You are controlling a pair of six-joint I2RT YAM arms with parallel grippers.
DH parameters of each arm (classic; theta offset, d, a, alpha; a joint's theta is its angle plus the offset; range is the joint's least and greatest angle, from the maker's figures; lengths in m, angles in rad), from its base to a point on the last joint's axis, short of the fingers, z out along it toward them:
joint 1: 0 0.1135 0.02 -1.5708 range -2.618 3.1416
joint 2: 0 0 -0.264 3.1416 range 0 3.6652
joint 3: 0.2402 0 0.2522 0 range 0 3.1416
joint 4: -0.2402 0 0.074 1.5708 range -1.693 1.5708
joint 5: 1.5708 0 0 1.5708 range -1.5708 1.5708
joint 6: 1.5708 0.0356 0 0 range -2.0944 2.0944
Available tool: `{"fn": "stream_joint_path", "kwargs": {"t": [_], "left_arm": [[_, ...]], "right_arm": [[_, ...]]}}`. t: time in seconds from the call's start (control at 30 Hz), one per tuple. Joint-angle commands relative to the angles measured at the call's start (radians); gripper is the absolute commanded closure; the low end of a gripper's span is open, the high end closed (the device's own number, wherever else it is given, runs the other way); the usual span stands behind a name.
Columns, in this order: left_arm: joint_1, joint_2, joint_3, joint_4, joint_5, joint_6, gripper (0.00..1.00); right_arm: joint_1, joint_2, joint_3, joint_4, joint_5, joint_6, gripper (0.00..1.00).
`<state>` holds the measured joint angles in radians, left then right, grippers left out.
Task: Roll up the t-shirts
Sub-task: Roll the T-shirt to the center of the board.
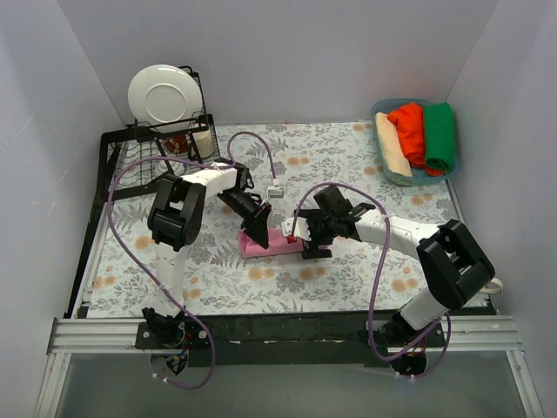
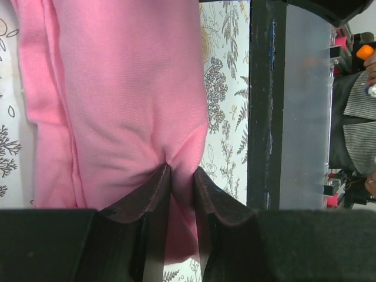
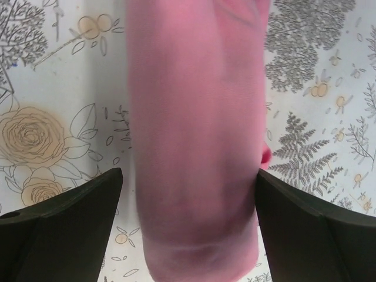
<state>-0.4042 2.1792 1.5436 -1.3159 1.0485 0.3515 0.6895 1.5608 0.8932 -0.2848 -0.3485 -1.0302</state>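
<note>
Near mid-surface lies the pink t-shirt [image 1: 271,246], a rolled bundle. The left gripper [image 2: 182,176] has its jaws clamped on a pinch of the cloth. The right gripper [image 3: 189,176] has its jaws apart, straddling the roll. We judge it light, soft and limp, so grip both roll ends. The cream t-shirt [image 1: 389,144], orange-red t-shirt [image 1: 409,131] and green t-shirt [image 1: 439,135] lie in the bin [image 1: 402,179] at the far right corner.

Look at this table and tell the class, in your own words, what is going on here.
Two robot arms are working on the pink t-shirt, which lies as a narrow bundle in the middle of the floral table. The left fingers are pinched shut on a fold of it; the right fingers stand open, one on each side of the bundle. The cream one, orange-red one and green one lie rolled in the blue tub at the far right.
</note>
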Motion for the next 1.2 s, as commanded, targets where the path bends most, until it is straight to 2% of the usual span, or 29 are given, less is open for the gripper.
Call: {"fn": "stream_joint_path", "kwargs": {"t": [0.0, 0.03, 0.17, 0.23, 0.3, 0.33, 0.37, 0.4, 0.47, 0.5, 0.63, 0.73, 0.83, 0.87, 0.97, 1.03, 1.17], "left_arm": [[0.019, -0.056, -0.013, 0.053, 0.03, -0.08, 0.78], [0.021, -0.061, -0.019, 0.061, 0.027, -0.089, 0.78], [0.021, -0.073, -0.039, 0.075, 0.004, -0.111, 0.77], [0.021, -0.093, -0.053, 0.093, -0.025, -0.135, 0.73], [0.021, -0.151, -0.066, 0.15, -0.062, -0.16, 0.67], [0.021, -0.18, -0.077, 0.179, -0.118, -0.204, 0.58], [0.021, -0.209, -0.086, 0.254, -0.151, -0.233, 0.55], [0.022, -0.278, -0.094, 0.283, -0.178, -0.252, 0.51], [0.022, -0.346, -0.114, 0.379, -0.27, -0.304, 0.41], [0.022, -0.375, -0.12, 0.408, -0.301, -0.328, 0.37], [0.019, -0.526, -0.137, 0.446, -0.329, -0.393, 0.33], [-0.033, -0.628, -0.233, 0.521, -0.372, -0.367, 0.32], [-0.14, -0.751, -0.416, 0.65, -0.487, -0.249, 0.31], [-0.165, -0.81, -0.507, 0.75, -0.54, -0.209, 0.3], [-0.252, -0.866, -0.653, 0.956, -0.629, -0.166, 0.26], [-0.301, -0.86, -0.689, 1.067, -0.688, -0.154, 0.25], [-0.323, -0.809, -0.698, 1.113, -0.72, -0.152, 0.25]], "right_arm": [[0.01, -0.015, -0.069, 0.033, -0.072, -0.151, 0.07], [0.011, -0.01, -0.076, 0.041, -0.075, -0.162, 0.1], [0.015, 0.106, 0.013, -0.095, -0.102, -0.151, 0.59], [0.004, 0.155, 0.105, -0.169, -0.115, -0.134, 0.64], [-0.028, 0.205, 0.156, -0.293, -0.17, -0.136, 0.64], [-0.037, 0.225, 0.214, -0.351, -0.19, -0.143, 0.63], [-0.045, 0.266, 0.242, -0.402, -0.219, -0.16, 0.62], [-0.062, 0.293, 0.277, -0.53, -0.23, -0.172, 0.62], [-0.083, 0.373, 0.364, -0.635, -0.276, -0.186, 0.6], [-0.111, 0.405, 0.398, -0.754, -0.294, -0.183, 0.6], [-0.183, 0.557, 0.561, -0.994, -0.408, -0.16, 0.6], [-0.228, 0.657, 0.621, -1.022, -0.496, -0.073, 0.59], [-0.243, 0.694, 0.618, -1.021, -0.523, -0.041, 0.57], [-0.243, 0.705, 0.618, -1.021, -0.527, -0.027, 0.57], [-0.245, 0.732, 0.593, -1.021, -0.561, -0.005, 0.57], [-0.246, 0.737, 0.584, -1.022, -0.579, -0.007, 0.58], [-0.249, 0.74, 0.576, -1.022, -0.586, -0.01, 0.57]]}}
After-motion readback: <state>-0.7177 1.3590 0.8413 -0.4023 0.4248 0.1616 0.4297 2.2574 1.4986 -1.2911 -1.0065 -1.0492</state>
